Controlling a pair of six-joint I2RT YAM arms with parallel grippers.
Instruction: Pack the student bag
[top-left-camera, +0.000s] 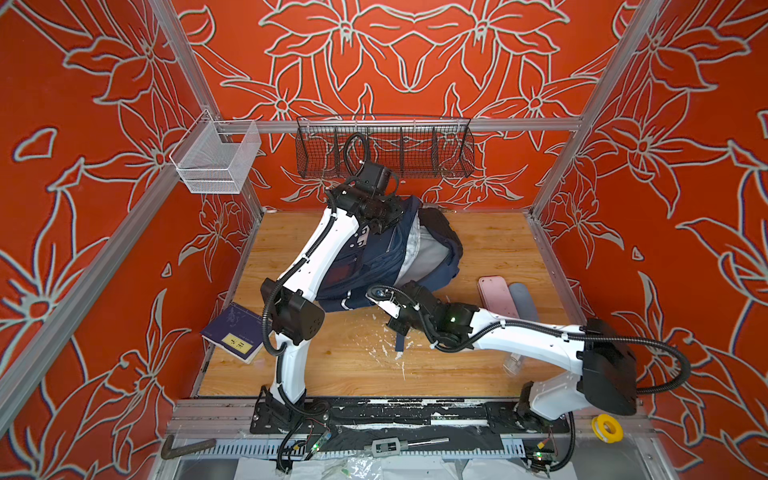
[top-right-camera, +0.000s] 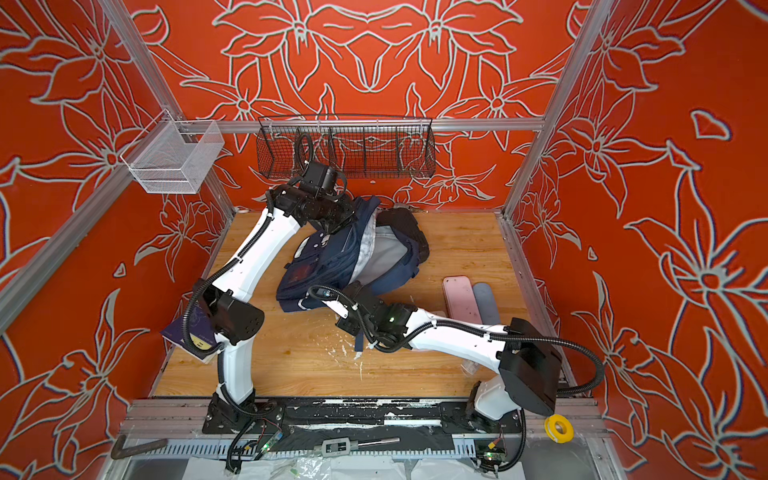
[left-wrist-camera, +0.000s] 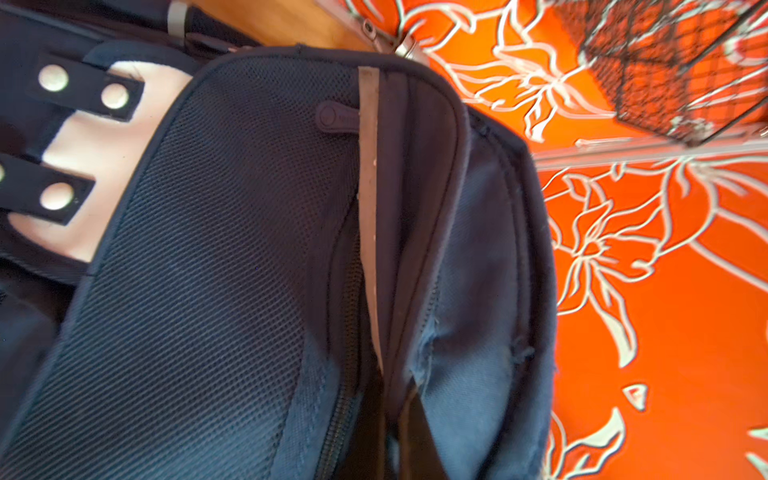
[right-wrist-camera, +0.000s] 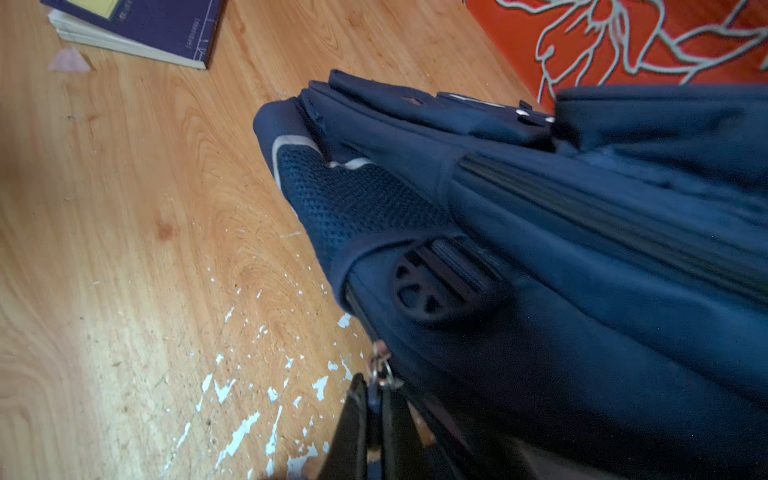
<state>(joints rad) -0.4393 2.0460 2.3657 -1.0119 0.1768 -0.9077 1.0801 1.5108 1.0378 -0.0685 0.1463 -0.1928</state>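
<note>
**A:** Navy fabric, item 1: student bag (top-left-camera: 365, 266). Location?

**B:** Far middle of the wooden table (top-left-camera: 490, 245). The front pockets are turned toward the left arm (top-left-camera: 320, 245). The mouth gapes, with the grey lining (top-left-camera: 430, 257) showing in both top views.

**A:** Left jaws?

**B:** Clenched on the student bag. They pinch a fold of its upper edge, close to the reflective stripe (left-wrist-camera: 368, 166).

**A:** Right jaws?

**B:** Clenched on the zip pull (right-wrist-camera: 379, 368) at the bag's near lower corner. Its metal ring sits between them.

**A:** Remaining stock on the table?

**B:** 1 dark-blue book (top-left-camera: 235, 332) at the left edge, partly hidden behind the left arm. 1 pink case (top-left-camera: 496, 297) and 1 grey case (top-left-camera: 523, 299) lie flat and side by side, right of the bag and apart from it.

**A:** Fixtures?

**B:** 1 black wire basket (top-left-camera: 384, 151) hung on the rear rail and 1 white mesh basket (top-left-camera: 216, 160) hung on the left rail.
</note>
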